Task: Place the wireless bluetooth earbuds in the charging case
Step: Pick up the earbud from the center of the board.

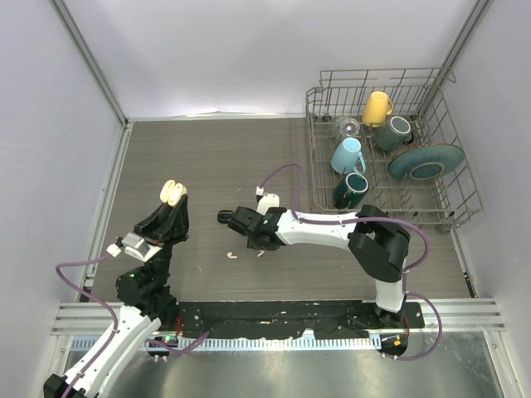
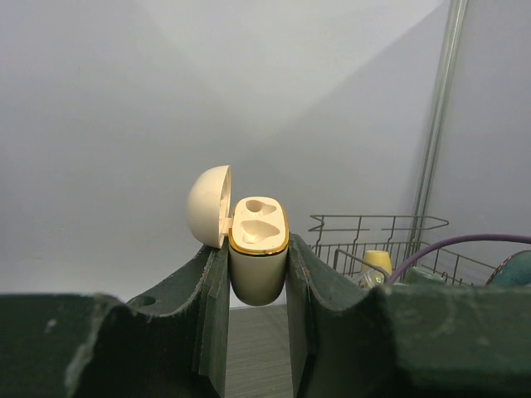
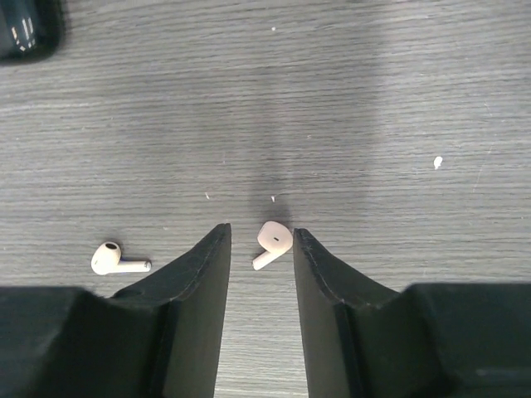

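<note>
Ok, status: both earbuds lie on the table, none in the case.
left gripper point(image 2: 258, 250): clamped on the charging case point(image 2: 259, 265), fingers against both its sides, held up off the table point(image 3: 348, 99).
charging case: cream, upright, lid hinged open to the left; two wells visible in the top, nothing seated in them.
right gripper point(image 3: 260, 235): low over the table, jaws parted wider than an earbud, gripping nothing.
first earbud point(image 3: 272, 240): cream-white, on the table between the right fingertips, closer to the right-hand finger; can't tell if it touches.
second earbud point(image 3: 119, 260): cream-white, on the table just outside the left-hand finger in the right wrist view, stem pointing toward it.
black object point(image 3: 25, 29): glossy, at the top-left corner of the right wrist view, well apart from both earbuds.
dish rack point(image 1: 465, 207): far right of the table, holding mugs and a plate.
</note>
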`<state>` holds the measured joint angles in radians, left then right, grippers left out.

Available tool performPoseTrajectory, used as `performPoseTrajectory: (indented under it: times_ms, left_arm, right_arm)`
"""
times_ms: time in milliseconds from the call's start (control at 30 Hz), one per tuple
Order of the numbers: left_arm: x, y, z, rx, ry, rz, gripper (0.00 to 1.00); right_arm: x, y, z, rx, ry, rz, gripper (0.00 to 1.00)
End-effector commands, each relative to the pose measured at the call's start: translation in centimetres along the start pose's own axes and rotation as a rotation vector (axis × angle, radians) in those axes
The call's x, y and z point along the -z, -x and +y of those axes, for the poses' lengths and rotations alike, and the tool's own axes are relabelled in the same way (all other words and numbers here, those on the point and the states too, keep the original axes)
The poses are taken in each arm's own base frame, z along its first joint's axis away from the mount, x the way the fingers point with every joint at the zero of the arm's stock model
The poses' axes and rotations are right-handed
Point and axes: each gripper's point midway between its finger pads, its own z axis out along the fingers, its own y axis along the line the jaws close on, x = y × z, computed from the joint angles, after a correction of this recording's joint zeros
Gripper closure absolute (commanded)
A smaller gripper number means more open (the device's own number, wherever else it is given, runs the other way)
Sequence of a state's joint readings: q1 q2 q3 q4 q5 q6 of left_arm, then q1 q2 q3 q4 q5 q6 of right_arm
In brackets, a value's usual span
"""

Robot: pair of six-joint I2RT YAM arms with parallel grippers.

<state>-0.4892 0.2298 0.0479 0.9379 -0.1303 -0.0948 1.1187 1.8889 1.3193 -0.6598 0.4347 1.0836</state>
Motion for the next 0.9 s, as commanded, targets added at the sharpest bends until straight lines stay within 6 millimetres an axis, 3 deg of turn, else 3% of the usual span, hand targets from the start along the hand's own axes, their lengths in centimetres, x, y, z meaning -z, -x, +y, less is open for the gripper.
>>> performPoseTrajectory:
  times_ms: [0,200,867]
  left_arm:
    - [0.6,0.1,0.0,-0.016,-0.009,-0.033,1.0]
    - [0.6,0.4,-0.1,-0.014,-0.015,-0.044,1.0]
    - [0.6,0.4,-0.4,-0.019,-0.032,-0.043,1.0]
  right_arm:
    - [1.7,1.5,0.4,-0.11,0.023,-0.026,0.6]
    - [0.8,0.7,0.3,-0.093,0.005,-0.001,0.64]
    - [-0.9,-0.4,-0.4,-0.083,-0.024,0.042,0.61]
